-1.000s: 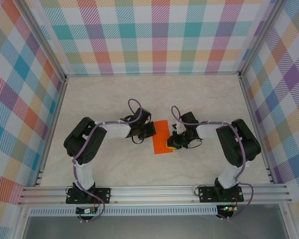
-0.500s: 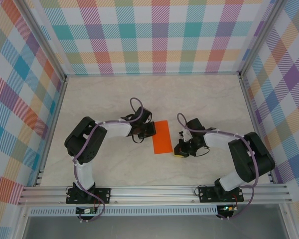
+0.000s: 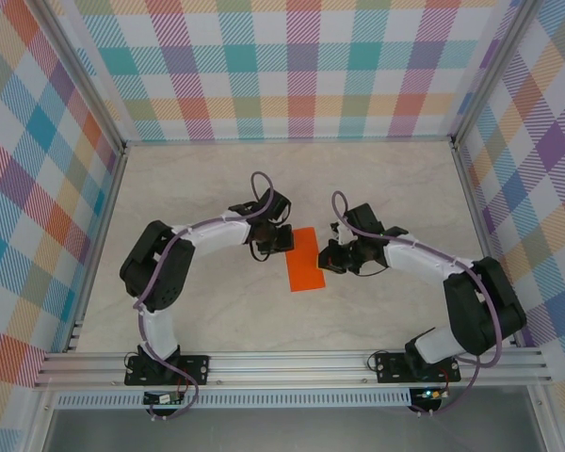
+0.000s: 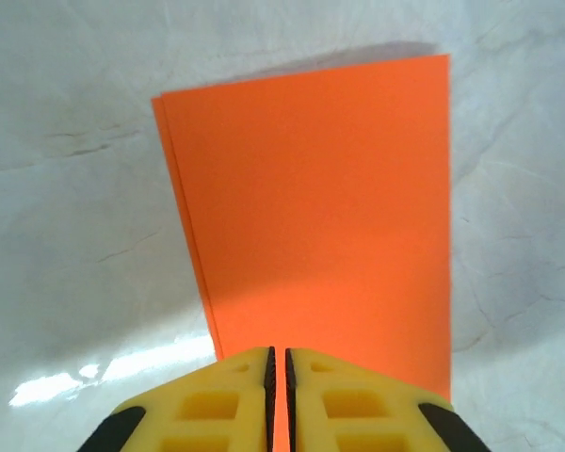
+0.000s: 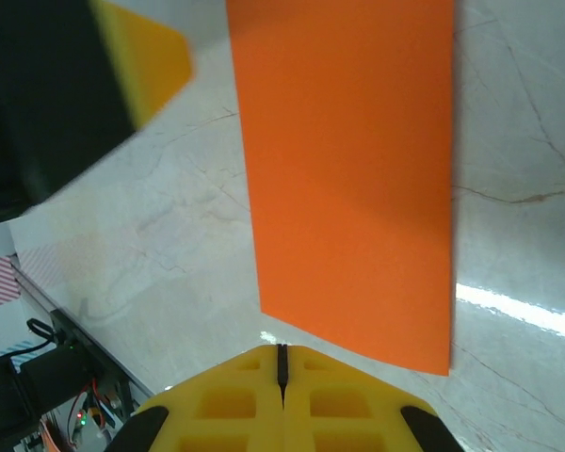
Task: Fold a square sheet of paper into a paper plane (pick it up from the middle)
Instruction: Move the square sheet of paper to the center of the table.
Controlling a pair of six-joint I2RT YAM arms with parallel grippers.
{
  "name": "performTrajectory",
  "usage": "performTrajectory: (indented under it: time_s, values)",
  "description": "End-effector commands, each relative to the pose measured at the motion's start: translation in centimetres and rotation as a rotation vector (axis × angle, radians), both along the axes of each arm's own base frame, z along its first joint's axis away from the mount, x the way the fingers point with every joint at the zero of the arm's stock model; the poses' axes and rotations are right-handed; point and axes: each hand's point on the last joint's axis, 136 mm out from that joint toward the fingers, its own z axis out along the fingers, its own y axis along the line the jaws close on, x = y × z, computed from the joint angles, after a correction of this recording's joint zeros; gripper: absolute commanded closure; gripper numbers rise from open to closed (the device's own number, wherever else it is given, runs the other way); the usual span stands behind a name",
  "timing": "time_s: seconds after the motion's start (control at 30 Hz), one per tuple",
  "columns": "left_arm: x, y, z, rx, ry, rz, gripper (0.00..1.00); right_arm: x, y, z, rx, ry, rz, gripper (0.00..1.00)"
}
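Note:
The square sheet of paper [image 3: 306,260] is bright orange and lies flat on the table, folded into a narrow rectangle [image 4: 320,207] with two layers showing along one long edge. My left gripper [image 3: 284,243] sits over its left edge. In the left wrist view, the left gripper [image 4: 279,353] has its jaws a thin slit apart, with orange showing between them and nothing held. My right gripper [image 3: 326,257] is at the paper's right edge. The right wrist view shows the right gripper [image 5: 282,350] shut and empty just short of the paper [image 5: 353,169]. The paper plane is out of view.
The pale marble-patterned table [image 3: 207,188] is walled by plaid panels [image 3: 292,66] at the back and sides. An aluminium rail [image 3: 292,363] runs along the near edge. A yellow finger of the left gripper [image 5: 146,56] shows across the paper from the right gripper.
The right gripper moved from the paper's near right corner up to its right edge. The left gripper shifted slightly farther back and its jaws parted a little. The paper stayed put.

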Motion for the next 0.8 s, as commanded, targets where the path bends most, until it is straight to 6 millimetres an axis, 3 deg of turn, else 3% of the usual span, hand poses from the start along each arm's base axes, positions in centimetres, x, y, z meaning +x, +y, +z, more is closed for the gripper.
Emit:
performTrajectory:
  time_s: [0.0,0.17,0.43,0.57,0.77]
  values:
    - [0.4,3.3,3.5,0.050,-0.055,0.109,0.81,1.4,1.0,0.2,-0.010,-0.010,-0.029,1.00]
    - [-0.1,8.4,4.4,0.108,-0.085,0.256,0.63,1.3,2.3,-1.4,-0.045,0.020,-0.004,1.00]
    - [-2.2,15.6,5.1,0.194,-0.130,0.458,0.22,0.6,4.3,-3.8,-0.083,0.064,0.051,1.00]
    - [-3.2,17.4,5.0,0.214,-0.134,0.508,0.11,0.4,5.1,-4.9,-0.103,0.082,0.063,1.00]
    - [-3.8,18.7,5.1,0.234,-0.130,0.524,0.04,0.1,6.4,-6.8,-0.141,0.109,0.048,1.00]
